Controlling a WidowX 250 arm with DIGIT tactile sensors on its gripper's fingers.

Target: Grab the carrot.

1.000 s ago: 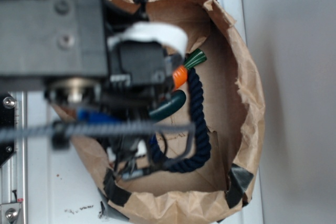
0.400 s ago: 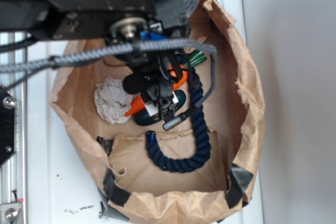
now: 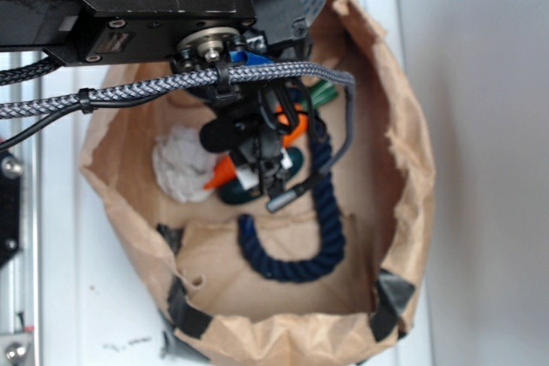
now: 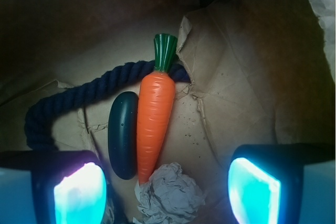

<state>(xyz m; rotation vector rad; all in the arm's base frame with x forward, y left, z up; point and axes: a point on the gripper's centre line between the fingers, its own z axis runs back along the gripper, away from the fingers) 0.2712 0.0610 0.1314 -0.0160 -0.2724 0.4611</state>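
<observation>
From the wrist camera I saw the fingers (image 4: 167,187) spread wide and holding nothing, one glowing pad (image 4: 80,193) low at the left of the view and the other low at the right. The carrot (image 4: 155,116) lay between them and a little farther off, flat on the floor of the brown paper bag (image 4: 247,77), its green stem pointing away and its tip toward the camera. It sat nearer the left pad than the right, so I judged the approach off centre. Pressed along the carrot's left side was the dark green cucumber-like toy (image 4: 122,135), and the tip touched a ball of crumpled paper (image 4: 170,192). A navy rope (image 4: 73,100) curved behind the stem and around to the left. In the exterior view the arm hid most of this; only slivers of the carrot (image 3: 225,171) showed beside the paper ball (image 3: 182,162), with the rope (image 3: 326,212) looping toward the near side of the bag (image 3: 412,169), which stood on the white desk (image 3: 86,297). My worry was that closing from there would trap the green toy together with the carrot, since the two touched with no gap for a pad. The glossy tapered body might also squirt out toward its thin end, and the left pad could land on the paper ball or snag the rope on the way down.
</observation>
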